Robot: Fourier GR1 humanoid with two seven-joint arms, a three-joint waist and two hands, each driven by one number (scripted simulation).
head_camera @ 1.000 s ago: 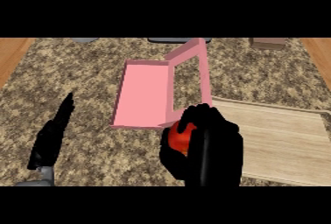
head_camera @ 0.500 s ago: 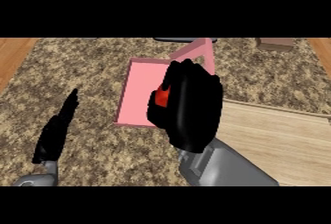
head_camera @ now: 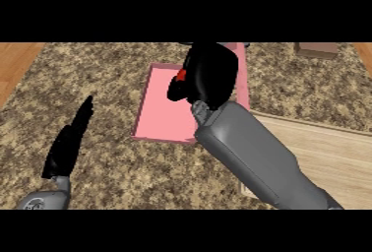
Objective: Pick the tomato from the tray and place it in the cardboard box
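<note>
A speckled brown stone desk (head_camera: 109, 74) carries a flat pink box (head_camera: 163, 110) with a raised side and a pale wooden tray (head_camera: 341, 157). The right hand (head_camera: 210, 74) hangs over the box, fingers curled round the tomato (head_camera: 181, 74), a red sliver. The left hand (head_camera: 69, 142) rests with fingers straight on the desk's left side.

The right hand (head_camera: 207, 74) curled round the tomato (head_camera: 181, 74), only a red sliver showing, above the far part of the pink box (head_camera: 163, 113). The left hand (head_camera: 69, 142) rested open at near left. The wooden tray (head_camera: 334, 157) lay right.
</note>
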